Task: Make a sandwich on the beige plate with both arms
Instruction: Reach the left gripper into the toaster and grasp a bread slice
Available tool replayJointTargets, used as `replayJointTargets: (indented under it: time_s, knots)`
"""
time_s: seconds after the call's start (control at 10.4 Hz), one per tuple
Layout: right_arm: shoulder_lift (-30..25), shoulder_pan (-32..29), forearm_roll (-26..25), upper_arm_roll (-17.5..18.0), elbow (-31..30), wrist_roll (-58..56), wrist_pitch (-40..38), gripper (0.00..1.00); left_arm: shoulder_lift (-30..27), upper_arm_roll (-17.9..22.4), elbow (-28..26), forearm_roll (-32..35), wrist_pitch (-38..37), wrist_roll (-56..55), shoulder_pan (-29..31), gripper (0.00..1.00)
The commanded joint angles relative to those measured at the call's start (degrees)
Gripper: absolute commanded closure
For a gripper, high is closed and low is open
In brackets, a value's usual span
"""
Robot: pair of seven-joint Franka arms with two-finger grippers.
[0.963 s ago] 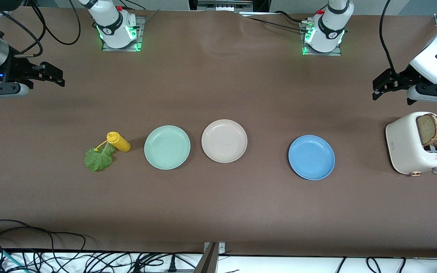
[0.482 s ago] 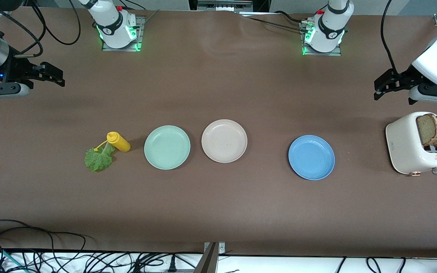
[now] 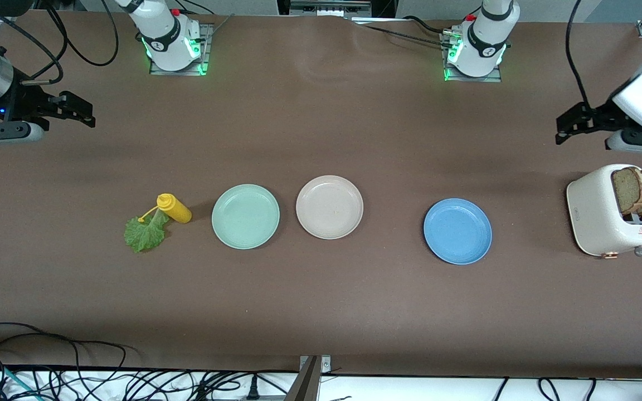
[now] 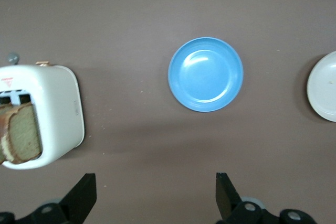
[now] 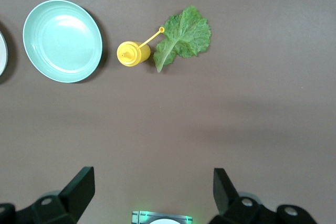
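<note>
Two bread slices (image 3: 638, 191) upright in toaster (image 3: 605, 214) at left arm's end of bench (image 3: 321, 301). Beige plate (image 3: 329, 207) bare, between green plate (image 3: 245, 216) and blue plate (image 3: 457, 230). Lettuce leaf (image 3: 144, 233) touching yellow bottle (image 3: 174, 208). Left tool (image 3: 569, 125) open over bench near toaster; right tool (image 3: 76, 111) open, waiting at other end.

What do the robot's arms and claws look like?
Both arms are glossy white with black bands, black cables trailing off them, and green lights at their bases. Each ends in a black end effector with two flat fingers: the left end effector and the right end effector.
</note>
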Motion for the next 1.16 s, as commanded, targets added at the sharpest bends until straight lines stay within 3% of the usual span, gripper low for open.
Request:
replayJointTargets:
  time_s: [0.0, 0.39, 0.77, 1.06]
  knots:
    - [-0.2, 0.1, -0.7, 0.1, -0.8, 0.7, 0.7, 0.0, 5.1, -0.2, 4.2, 0.8, -0.6, 0.9, 6.1, 0.0]
    - [0.3, -0.2, -0.9, -0.3, -0.9, 0.6, 0.6, 0.0, 12.8, -0.1, 7.4, 2.0, 1.5, 11.4, 13.2, 0.0]
    - [2.2, -0.3, -0.9, -0.3, -0.9, 0.3, 0.9, 0.0, 19.0, -0.2, 5.7, 7.9, 7.1, 19.9, 17.4, 0.0]
    - [3.5, -0.3, -1.2, -0.3, -0.9, 0.3, 1.7, 0.0, 19.5, -0.2, 1.2, 9.8, 11.3, 20.2, 19.3, 0.0]
